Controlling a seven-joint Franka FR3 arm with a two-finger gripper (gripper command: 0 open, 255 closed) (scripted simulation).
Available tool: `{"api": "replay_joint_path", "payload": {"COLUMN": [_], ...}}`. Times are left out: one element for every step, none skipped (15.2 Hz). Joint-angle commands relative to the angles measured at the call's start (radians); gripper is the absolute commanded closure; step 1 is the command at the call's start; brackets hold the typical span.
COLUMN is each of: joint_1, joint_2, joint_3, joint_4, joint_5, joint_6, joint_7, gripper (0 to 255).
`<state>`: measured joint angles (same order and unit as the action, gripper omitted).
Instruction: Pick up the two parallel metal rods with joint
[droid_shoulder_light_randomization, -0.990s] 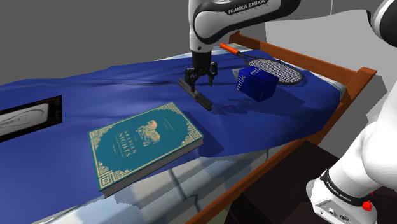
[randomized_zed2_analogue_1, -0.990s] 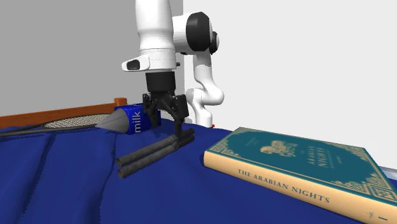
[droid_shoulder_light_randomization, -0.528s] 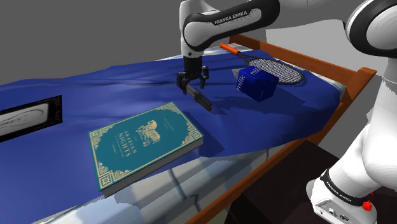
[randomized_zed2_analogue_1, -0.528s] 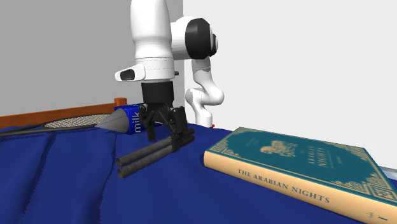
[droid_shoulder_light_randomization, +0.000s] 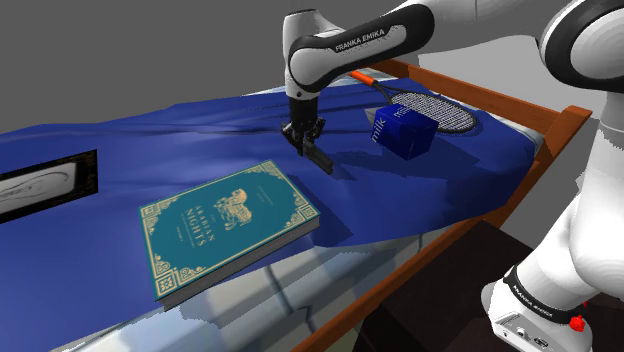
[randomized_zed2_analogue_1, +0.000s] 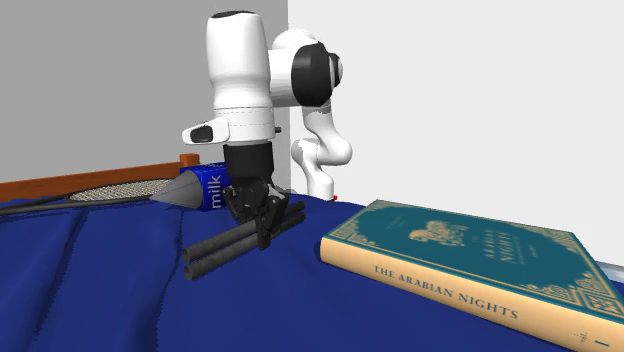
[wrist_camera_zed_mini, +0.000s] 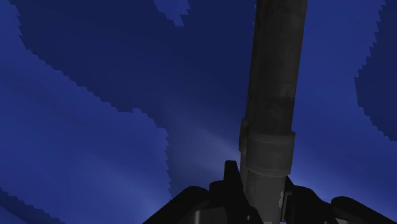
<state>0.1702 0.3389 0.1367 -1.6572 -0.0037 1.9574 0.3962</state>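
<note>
The gripper (droid_shoulder_light_randomization: 303, 140) is clamped across the paired dark rods (droid_shoulder_light_randomization: 320, 158), nearer one end than the middle. In the wrist view its fingers (wrist_camera_zed_mini: 232, 184) press a rod from both sides. The rods lie on the blue bedspread (droid_shoulder_light_randomization: 150, 150), at two o'clock from the Arabian Nights book (droid_shoulder_light_randomization: 225, 225), with the milk carton (droid_shoulder_light_randomization: 403, 132) near their three o'clock. Because the grip is off-centre, lift straight and slowly, watching the long free end for sag or twist.

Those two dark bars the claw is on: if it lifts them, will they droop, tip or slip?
The rods look straight and stiff, so they probably won't droop. The gripper clasps them off-centre, toward one end, so the longer free end may tip downward. Their rounded sides could perhaps twist between the fingers.
</note>
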Motion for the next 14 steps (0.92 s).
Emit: {"api": "replay_joint_path", "payload": {"joint_1": [0.0, 0.0, 0.001, 0.001, 0.001, 0.001, 0.001, 0.001, 0.001, 0.001, 0.001, 0.001, 0.0, 0.001], "joint_2": [0.001, 0.0, 0.001, 0.0, 0.001, 0.0, 0.002, -0.002, -0.005, -0.008, -0.011, -0.014, -0.017, -0.019], "joint_3": [0.001, 0.001, 0.001, 0.001, 0.001, 0.001, 0.001, 0.001, 0.001, 0.001, 0.001, 0.002, 0.002, 0.002], "joint_4": [-0.001, -0.001, -0.001, -0.001, 0.0, 0.0, 0.001, 0.009, 0.017, 0.027, 0.036, 0.046, 0.055, 0.065], "joint_5": [0.0, 0.0, 0.0, 0.0, 0.0, 0.0, 0.0, 0.001, 0.001, 0.001, 0.002, 0.002, 0.002, 0.003], "joint_6": [0.001, 0.0, 0.001, 0.001, 0.001, 0.0, 0.001, -0.011, -0.023, -0.035, -0.048, -0.06, -0.072, -0.085], "joint_7": [0.0, 0.0, 0.0, 0.0, 0.0, 0.0, 0.0, 0.0, 0.0, 0.0, 0.001, 0.001, 0.001, 0.001], "gripper": [255, 255, 255, 255, 255, 255, 255, 255, 255, 255, 255, 255, 255, 255]}}
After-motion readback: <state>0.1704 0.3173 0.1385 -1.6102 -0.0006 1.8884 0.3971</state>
